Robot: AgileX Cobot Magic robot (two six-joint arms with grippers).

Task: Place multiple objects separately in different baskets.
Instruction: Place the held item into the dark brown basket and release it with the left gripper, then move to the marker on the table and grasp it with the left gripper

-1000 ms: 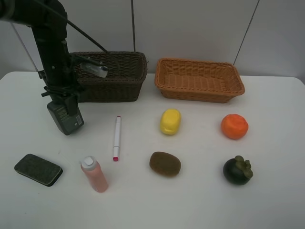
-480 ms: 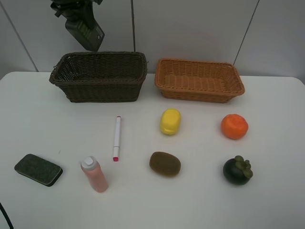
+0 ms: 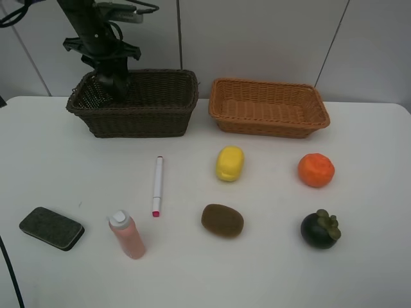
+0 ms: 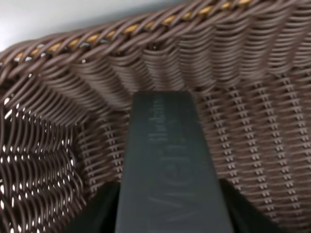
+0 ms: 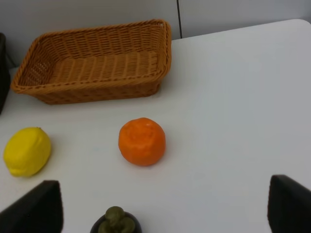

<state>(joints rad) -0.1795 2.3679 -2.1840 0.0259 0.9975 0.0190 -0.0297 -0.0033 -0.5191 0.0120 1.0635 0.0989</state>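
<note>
Starting nearest the high camera, with all places reckoned from the dark brown basket at the back of the white table.

- Front row, well apart from the basket on its near side: dark flat eraser block off its left-hand corner as the high view shows it; pink white-capped bottle standing upright, in line with the basket's middle; brown kiwi and dark mangosteen farther off to the right of it.
- Middle row, nearer the basket: white-pink marker lying flat, one end pointing at the basket's front wall; yellow lemon and orange beyond the basket's right end.
- Light orange-tan basket sits just beside the dark one, on its right, not touching; nothing in it.
- Left gripper reaches down inside the dark basket at its left end. Dark green pump bottle stands between the fingers, its far end against the inner weave. Whether the fingers press on it cannot be told.
- Right gripper: seen only in its own wrist view, fingers spread wide, nothing between them.
</note>
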